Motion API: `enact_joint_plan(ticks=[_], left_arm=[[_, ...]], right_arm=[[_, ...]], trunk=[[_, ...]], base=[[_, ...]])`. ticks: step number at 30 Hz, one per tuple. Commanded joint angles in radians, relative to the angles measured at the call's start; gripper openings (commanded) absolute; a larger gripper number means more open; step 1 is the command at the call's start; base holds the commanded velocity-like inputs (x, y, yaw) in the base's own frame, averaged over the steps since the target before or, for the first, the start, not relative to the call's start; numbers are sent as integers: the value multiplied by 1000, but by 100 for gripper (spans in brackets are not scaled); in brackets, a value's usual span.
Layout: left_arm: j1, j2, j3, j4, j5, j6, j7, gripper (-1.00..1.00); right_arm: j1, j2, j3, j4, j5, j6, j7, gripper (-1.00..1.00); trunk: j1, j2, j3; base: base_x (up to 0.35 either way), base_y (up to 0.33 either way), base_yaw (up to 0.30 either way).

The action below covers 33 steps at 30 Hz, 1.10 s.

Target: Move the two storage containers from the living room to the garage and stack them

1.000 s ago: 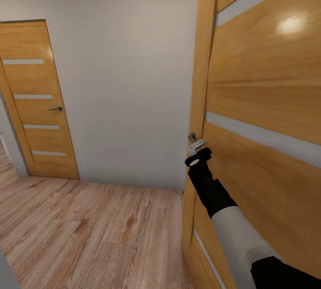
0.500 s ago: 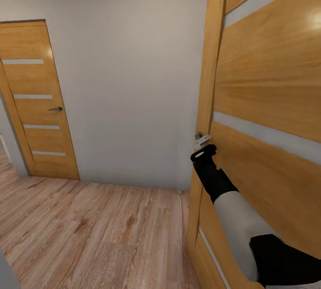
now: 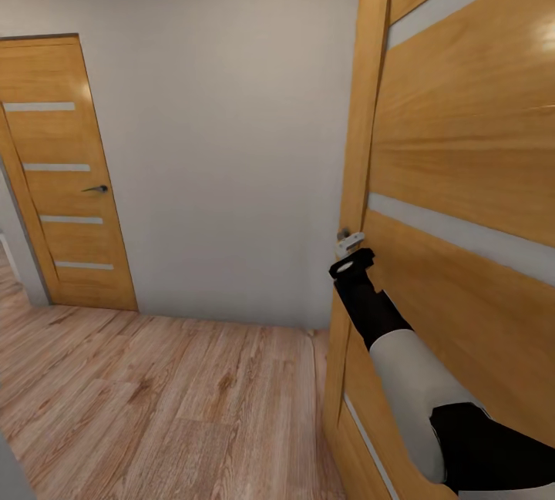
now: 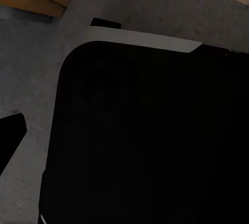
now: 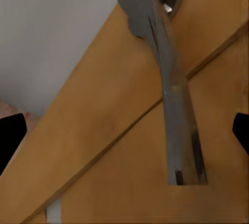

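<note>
Soft even light, door (image 3: pixel 462 138) glare

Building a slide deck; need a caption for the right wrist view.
Right gripper, fingers spread, faces the grey lever handle on the wooden door.

Near right: open wooden door (image 3: pixel 462 176), honey-toned, with pale horizontal inlay strips; grey metal lever handle (image 5: pixel 174 110) on its edge; far left: closed matching door (image 3: pixel 65 176) with four pale strips and a dark lever handle (image 3: pixel 96 189); between them, plain off-white wall (image 3: pixel 223 138); light wood-plank floor (image 3: pixel 154 407) below.
</note>
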Motion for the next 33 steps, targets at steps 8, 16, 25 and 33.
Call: enact_joint_plan(ticks=[8, 16, 25, 33], left_arm=[[0, 0, 0, 0, 6, -2, 0, 100], [0, 0, 0, 0, 6, -2, 0, 100], [0, 0, 0, 0, 6, -2, 0, 100], [0, 0, 0, 0, 6, -2, 0, 100]], right_arm=[[0, 8, 3, -13, 2, 0, -48, 100], [0, 8, 3, -21, 7, -7, -65, 100], [0, 10, 7, -22, 10, -6, -67, 100], [0, 5, 5, -21, 10, -4, -66, 100]], trunk=[[0, -1, -1], [0, -1, -1], [0, -1, -1], [0, -1, -1]], base=[[0, 0, 0], [0, 0, 0], [0, 0, 0], [0, 0, 0]])
